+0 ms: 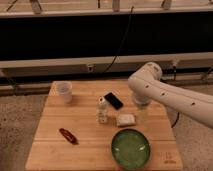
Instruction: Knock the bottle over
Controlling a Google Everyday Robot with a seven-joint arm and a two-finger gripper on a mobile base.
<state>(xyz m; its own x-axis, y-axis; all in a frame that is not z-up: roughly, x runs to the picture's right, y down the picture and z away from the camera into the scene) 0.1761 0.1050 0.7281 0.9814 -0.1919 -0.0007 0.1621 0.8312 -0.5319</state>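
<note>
Standing upright mid wooden table [50, 150]: small whitish bottle [102, 111], cream label unreadable. Flat black phone [113, 100] lies between it and the gripper [141, 100], clear of the white arm's bend, fingers apart, empty. Pale square packet [126, 119] beside; green round bowl [130, 148] in front.

The bottle [102, 111] is whitish with a busy cream label; red oblong [68, 135], green bowl [131, 148], black phone [114, 100], pale wooden bench [50, 150]; the whitish claw [141, 101] hangs over its right rear.

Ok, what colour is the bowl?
The bowl is green, camera view; the gripper hangs right of the bottle.
</note>
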